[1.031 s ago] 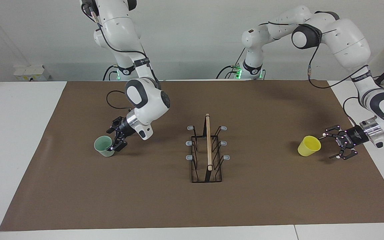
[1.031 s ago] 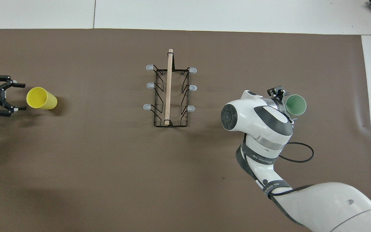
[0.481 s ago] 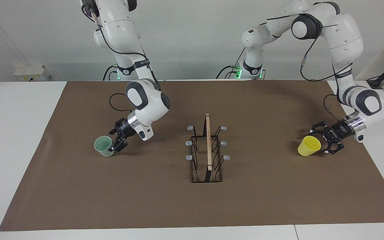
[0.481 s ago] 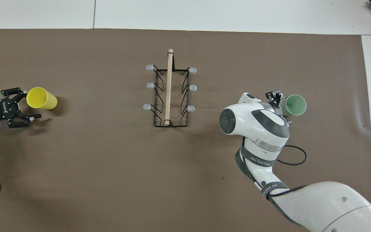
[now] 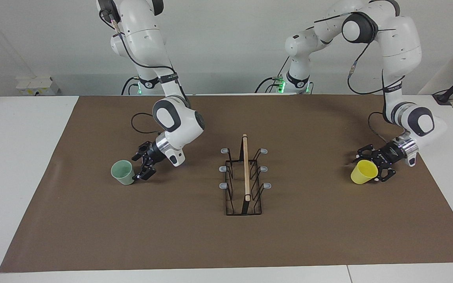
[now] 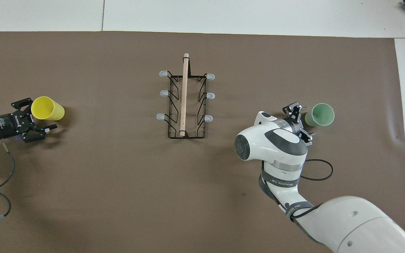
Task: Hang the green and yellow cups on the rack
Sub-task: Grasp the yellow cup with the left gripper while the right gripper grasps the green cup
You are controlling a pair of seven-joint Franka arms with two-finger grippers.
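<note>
A: So, where do you have the cups?

B: You have the green cup (image 5: 122, 172) upright on the brown mat (image 5: 226, 236), toward the right arm's end of the tabletop (image 5: 14, 157). The yellow cup (image 5: 364, 172) is at the left arm's end, upright too.

A: And the end effectors?

B: Your right end effector (image 5: 142, 166) is low, just beside the green cup on the side toward the rack, fingers spread. I cannot tell whether a fingertip touches the cup wall; the cup is not between the fingers. Your left end effector (image 5: 372, 167) is low as well, fingers spread, one on each side of the yellow cup. From overhead you see the same: the left end effector (image 6: 39, 117) straddles the yellow cup (image 6: 47, 108), and the right end effector (image 6: 302, 119) sits next to the green cup (image 6: 319, 114).

A: The rack?

B: The rack (image 5: 245, 181) stands in the middle of the mat, between the two cups and well apart from both, its wooden bar running away from the robots. All six prongs are bare.
</note>
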